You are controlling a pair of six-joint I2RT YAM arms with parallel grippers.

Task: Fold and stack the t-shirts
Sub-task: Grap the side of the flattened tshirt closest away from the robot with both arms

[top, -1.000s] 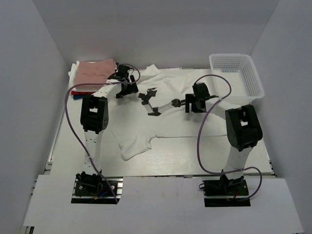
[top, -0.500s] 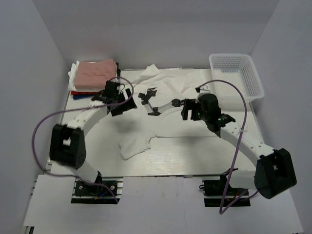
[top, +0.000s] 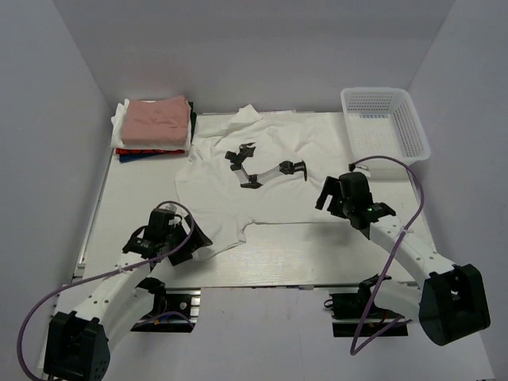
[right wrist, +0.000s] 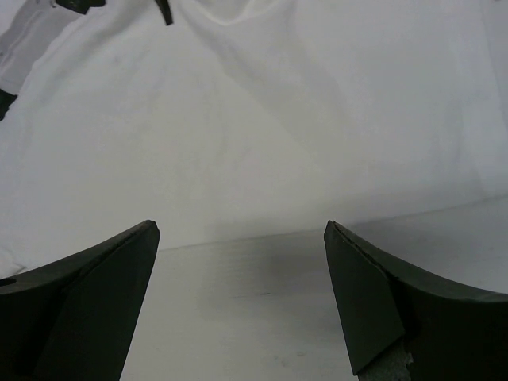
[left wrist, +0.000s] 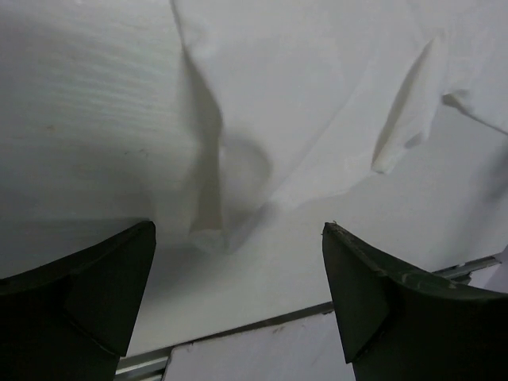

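White t-shirt [top: 302, 202] spread flat mid-table, long axis left to right
Fingers apart on both: left gripper [top: 193, 242] over its near-left corner, right gripper [top: 329, 192] over its near edge (black print [top: 254, 168] faces up)

The whole counter [top: 317, 254] is taken in from a fixed point above and behind the arm bases, looking steeply down and forward; the enclosing walls are included. The left wrist view is set close above the counter, aimed past the left fingers [left wrist: 79, 294] at the near-left hem of the white t-shirt [left wrist: 317, 95] and the counter's near edge. The right wrist view is held equally close, directed past the right fingers [right wrist: 381, 294] across the shirt's near-right edge. The same shirt is shared by all three views.
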